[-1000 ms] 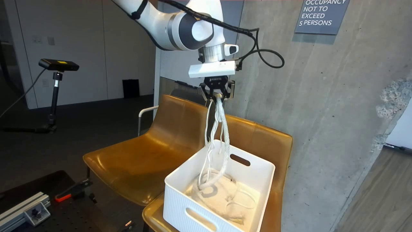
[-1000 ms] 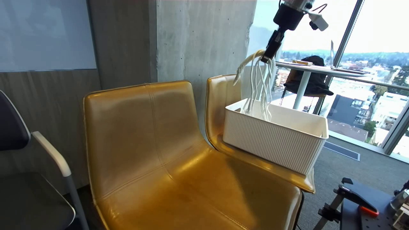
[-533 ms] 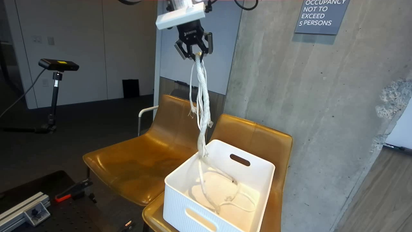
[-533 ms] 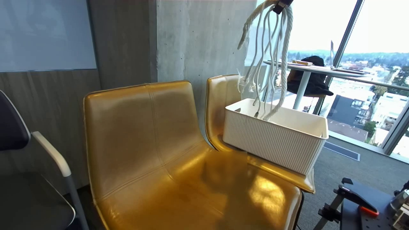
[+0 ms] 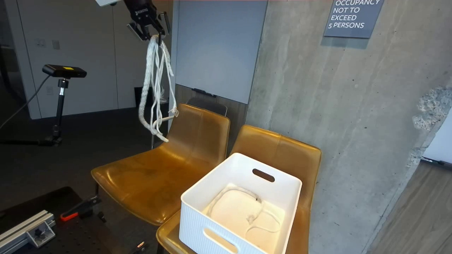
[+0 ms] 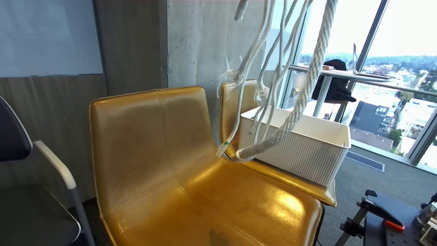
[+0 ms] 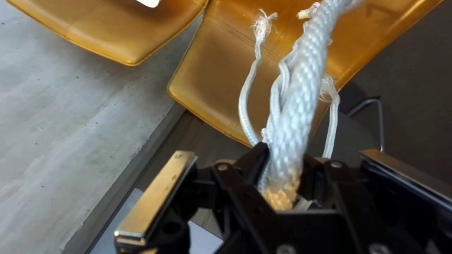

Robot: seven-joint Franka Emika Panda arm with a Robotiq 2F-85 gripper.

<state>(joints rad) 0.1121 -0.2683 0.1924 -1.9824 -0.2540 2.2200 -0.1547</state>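
Gripper [image 5: 155,37], 1 | rope bundle [image 7: 300,93], 1 | white bin [image 6: 304,153], 1 | foreground tan chairs [image 6: 143,143], 2 | dark armchair [image 6: 30,208], 1 | wall sign [image 5: 353,19], 1 | stand-mounted camera [image 5: 64,71], 1 | background table [image 6: 341,73], 1

Apparently an office, occupancy sign [image 5: 353,18] on concrete wall [image 5: 353,95], whiteboard [image 5: 219,49], tan chairs [image 5: 152,176], tall windows [image 6: 406,30] overlooking a city [image 6: 392,106]

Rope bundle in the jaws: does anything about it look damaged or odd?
Yes, fraying. In the wrist view, a thin cord ends in a frayed tuft, its fibers splayed rather than bound. Frayed ends also show in an exterior view. Whether that is wear or rough cutting, I cannot tell.
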